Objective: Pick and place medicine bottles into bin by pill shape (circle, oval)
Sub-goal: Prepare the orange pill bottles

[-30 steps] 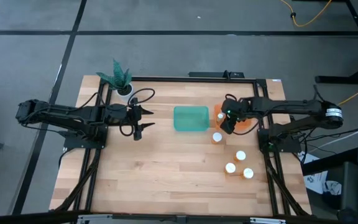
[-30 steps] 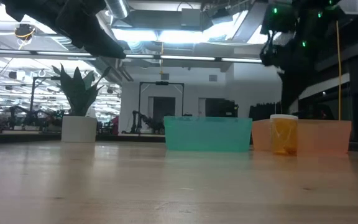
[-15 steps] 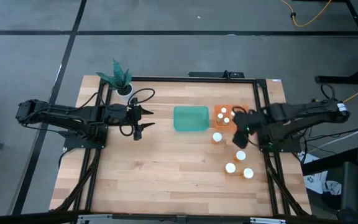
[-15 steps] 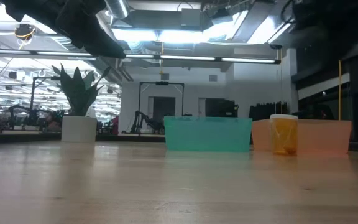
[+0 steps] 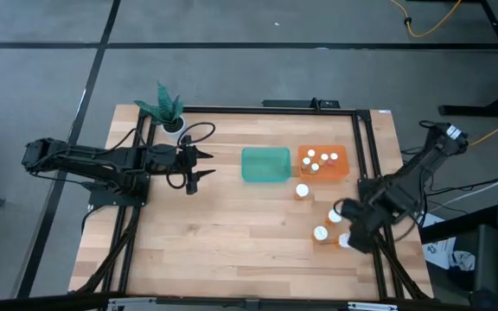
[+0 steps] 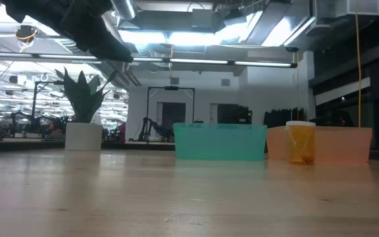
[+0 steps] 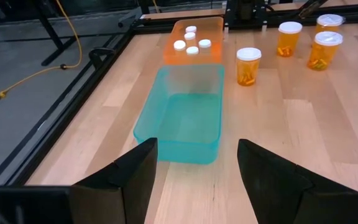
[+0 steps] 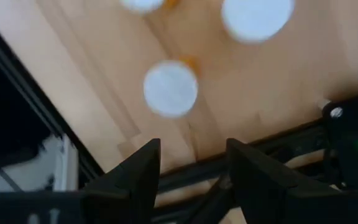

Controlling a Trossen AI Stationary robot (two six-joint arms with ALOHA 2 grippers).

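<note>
High view shows us the right arm bent back on itself, its right claw (image 5: 354, 231) well above the tabletop (image 5: 232, 233) by three loose medicine bottles (image 5: 335, 217). Its wrist view looks straight down on their white caps (image 8: 170, 88), and we see the fingers spread apart with nothing in them. One more bottle (image 5: 302, 191) stands just beside the orange bin (image 5: 342, 161), which holds five. The teal bin (image 5: 265, 164) has none. The left arm reaches flat toward the teal bin, left claw (image 5: 204, 166) wide apart, holding nothing.
</note>
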